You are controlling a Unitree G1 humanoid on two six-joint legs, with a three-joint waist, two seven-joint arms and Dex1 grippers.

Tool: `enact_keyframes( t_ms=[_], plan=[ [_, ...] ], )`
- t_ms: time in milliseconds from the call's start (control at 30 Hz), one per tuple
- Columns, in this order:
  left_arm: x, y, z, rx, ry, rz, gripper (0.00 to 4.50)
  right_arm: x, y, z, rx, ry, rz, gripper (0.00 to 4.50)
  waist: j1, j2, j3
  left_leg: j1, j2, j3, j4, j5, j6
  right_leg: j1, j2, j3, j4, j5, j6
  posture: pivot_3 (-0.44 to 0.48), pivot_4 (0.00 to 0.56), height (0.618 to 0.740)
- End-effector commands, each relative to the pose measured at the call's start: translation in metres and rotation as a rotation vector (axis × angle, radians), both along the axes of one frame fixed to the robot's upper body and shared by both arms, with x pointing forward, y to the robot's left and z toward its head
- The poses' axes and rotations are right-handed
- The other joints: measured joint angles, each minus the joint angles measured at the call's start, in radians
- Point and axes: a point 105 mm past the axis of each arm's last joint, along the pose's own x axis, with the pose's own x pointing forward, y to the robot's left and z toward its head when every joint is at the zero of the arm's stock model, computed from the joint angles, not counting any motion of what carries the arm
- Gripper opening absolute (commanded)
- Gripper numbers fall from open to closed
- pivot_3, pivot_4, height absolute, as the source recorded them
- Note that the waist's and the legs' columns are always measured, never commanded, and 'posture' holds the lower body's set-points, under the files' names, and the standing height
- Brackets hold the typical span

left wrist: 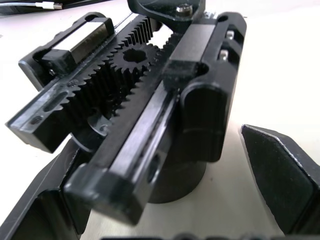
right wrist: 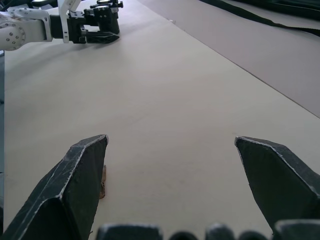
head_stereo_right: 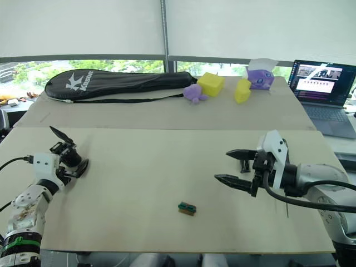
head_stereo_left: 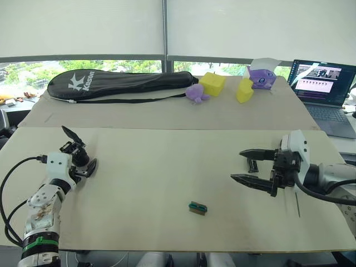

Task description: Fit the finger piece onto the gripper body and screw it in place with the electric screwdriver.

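The gripper body [left wrist: 140, 100], a black assembly with toothed racks on a round base, stands on the table at the left. My left gripper [head_stereo_left: 81, 147] is open around it, one finger on each side, and the right finger [left wrist: 285, 175] is clear of it. At the right, my right gripper [head_stereo_left: 236, 164] hovers open well above the table. A small black piece [head_stereo_left: 253, 165], apparently the finger piece, stands on the table below and beyond that gripper. A thin dark rod [head_stereo_left: 297, 203] lies beside the right wrist. I cannot tell whether it belongs to the electric screwdriver.
A small green-brown block [head_stereo_left: 197, 208] lies near the table's front middle. On the far table sit a black racket bag [head_stereo_left: 119, 83], yellow blocks [head_stereo_left: 212, 83], purple toys [head_stereo_left: 196, 93] and an open laptop [head_stereo_left: 325, 83].
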Motion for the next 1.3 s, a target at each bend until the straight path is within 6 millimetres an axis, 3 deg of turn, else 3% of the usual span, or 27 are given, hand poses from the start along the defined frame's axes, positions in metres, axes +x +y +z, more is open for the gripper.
enact_keyframes(
  t_ms=[33,133,267,400,500,600,833,967,1000,1167,1300],
  plan=[
    [0.001,-0.003,0.008,0.012,-0.038,-0.009,3.66,-0.003,0.003,0.013,-0.002,-0.071,0.018,4.50,0.000,0.000,0.000,0.000,0.000,0.000,0.000,0.000,0.000,0.000,0.000,0.000,0.000,0.000,0.000,0.000,0.150,0.740],
    [-0.005,-0.015,0.008,-0.019,-0.051,-0.009,2.36,-0.005,0.006,0.015,0.002,-0.078,0.033,4.50,0.000,0.000,0.000,0.000,0.000,0.000,0.000,0.000,0.000,0.000,0.000,0.000,0.000,0.000,0.000,0.000,0.150,0.740],
    [-0.010,-0.046,0.022,-0.082,-0.143,0.091,2.33,-0.009,0.011,0.014,-0.010,-0.079,0.064,4.50,0.003,0.000,0.000,0.000,0.000,0.000,0.000,0.000,0.000,0.001,0.000,0.000,-0.002,0.000,0.001,0.000,0.150,0.740],
    [-0.010,-0.124,0.043,-0.156,-0.202,0.031,2.33,-0.015,0.022,0.012,-0.011,-0.074,0.105,4.50,0.015,-0.005,0.002,-0.002,-0.001,0.000,0.002,-0.001,-0.001,0.002,-0.001,0.000,-0.002,0.001,0.002,0.000,0.150,0.740],
    [-0.007,-0.152,0.049,-0.190,-0.199,0.048,2.33,-0.018,0.029,0.009,-0.010,-0.071,0.129,4.50,0.016,-0.008,0.003,-0.007,-0.001,-0.002,0.007,-0.001,-0.001,0.000,0.000,0.000,-0.001,0.002,0.003,0.000,0.150,0.740],
    [-0.001,-0.166,0.045,-0.190,-0.171,0.058,2.33,-0.021,0.033,0.006,-0.009,-0.070,0.136,4.50,0.002,-0.009,0.004,-0.008,-0.001,-0.003,0.008,0.000,0.000,-0.002,0.001,0.000,0.000,0.002,0.003,0.000,0.150,0.740],
    [0.017,-0.178,0.018,-0.180,-0.097,0.026,2.33,-0.022,0.036,0.001,-0.021,-0.075,0.133,4.50,-0.003,-0.009,0.004,-0.006,0.000,-0.003,0.006,0.001,0.000,-0.002,0.001,0.000,0.000,0.002,0.003,0.000,0.150,0.740],
    [0.014,-0.176,0.005,-0.179,-0.051,-0.035,4.26,-0.021,0.034,0.001,-0.029,-0.082,0.120,4.50,0.002,-0.009,0.004,-0.007,0.000,-0.003,0.007,0.000,0.000,-0.002,0.001,0.000,0.000,0.002,0.003,0.000,0.150,0.740],
    [0.011,-0.174,0.002,-0.177,-0.034,-0.069,4.44,-0.020,0.034,0.001,-0.030,-0.084,0.116,4.50,0.002,-0.009,0.003,-0.007,0.000,-0.003,0.007,0.000,0.000,-0.002,0.001,0.000,0.000,0.002,0.003,0.000,0.150,0.740],
    [0.003,-0.156,-0.013,-0.131,0.080,-0.307,4.44,-0.020,0.035,0.000,-0.026,-0.088,0.112,4.50,-0.008,-0.007,0.002,-0.004,0.000,-0.003,0.005,0.001,0.000,-0.002,0.001,0.000,0.001,0.001,0.002,0.000,0.150,0.740],
    [0.008,-0.138,-0.013,0.013,0.102,-0.505,4.44,-0.020,0.036,-0.002,-0.022,-0.090,0.112,4.50,-0.013,-0.005,0.001,-0.001,0.000,-0.003,0.004,0.001,-0.001,0.000,0.001,0.000,0.001,0.001,0.002,0.000,0.150,0.740]
  ],
)
